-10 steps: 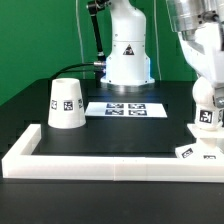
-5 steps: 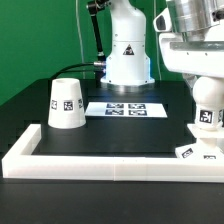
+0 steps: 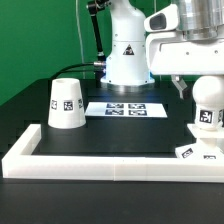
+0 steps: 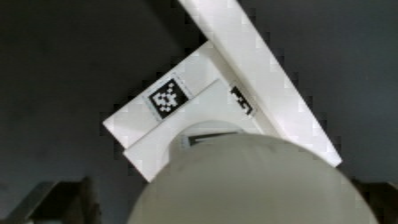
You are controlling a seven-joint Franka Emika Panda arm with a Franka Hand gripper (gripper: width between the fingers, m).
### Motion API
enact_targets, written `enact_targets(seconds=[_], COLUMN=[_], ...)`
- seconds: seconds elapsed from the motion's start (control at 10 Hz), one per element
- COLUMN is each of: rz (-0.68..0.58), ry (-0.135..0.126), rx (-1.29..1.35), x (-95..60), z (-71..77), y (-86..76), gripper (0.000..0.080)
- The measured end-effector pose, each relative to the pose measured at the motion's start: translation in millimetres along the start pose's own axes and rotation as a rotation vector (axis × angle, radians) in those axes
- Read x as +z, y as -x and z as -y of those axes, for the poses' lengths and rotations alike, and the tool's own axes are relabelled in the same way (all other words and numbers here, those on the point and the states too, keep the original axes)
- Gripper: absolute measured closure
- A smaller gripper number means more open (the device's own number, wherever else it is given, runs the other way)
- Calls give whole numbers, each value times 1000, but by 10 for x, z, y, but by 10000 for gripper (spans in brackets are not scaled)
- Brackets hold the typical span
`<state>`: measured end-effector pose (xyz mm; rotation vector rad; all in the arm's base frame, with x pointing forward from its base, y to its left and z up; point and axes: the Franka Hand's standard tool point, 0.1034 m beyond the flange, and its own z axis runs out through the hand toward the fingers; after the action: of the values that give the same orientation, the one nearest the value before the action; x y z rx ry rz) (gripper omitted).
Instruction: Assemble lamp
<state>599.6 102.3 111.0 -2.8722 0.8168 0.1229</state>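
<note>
The white bulb (image 3: 207, 103) stands upright on the flat square base (image 3: 193, 151) at the exterior view's right, just inside the frame. My gripper (image 3: 202, 82) is right above the bulb's top, open, with one finger (image 3: 179, 88) beside the bulb and apart from it. In the wrist view the bulb (image 4: 240, 185) fills the space between the spread jaws, with the tagged base (image 4: 151, 120) below it. The truncated-cone shade (image 3: 66, 103) stands alone at the exterior view's left, far from the gripper.
The long white bar frame (image 3: 110, 160) runs along the table's front and left side, and shows in the wrist view (image 4: 249, 50) next to the base. The marker board (image 3: 127, 109) lies at the middle back, before the arm's pedestal (image 3: 128, 60).
The gripper has turned in place just above the bulb's top. The bulb stays on the base. The shade has not moved.
</note>
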Motion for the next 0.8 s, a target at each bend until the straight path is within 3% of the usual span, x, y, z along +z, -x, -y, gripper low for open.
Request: enact_targets(seconds=[0.2, 0.7, 0.8], rz=[-17, -13, -40], ry=[35, 40, 63], rx=[-214, -536, -660], x=[7, 5, -5], z=[15, -8, 11], y=[16, -5, -37], gripper=[101, 101, 101])
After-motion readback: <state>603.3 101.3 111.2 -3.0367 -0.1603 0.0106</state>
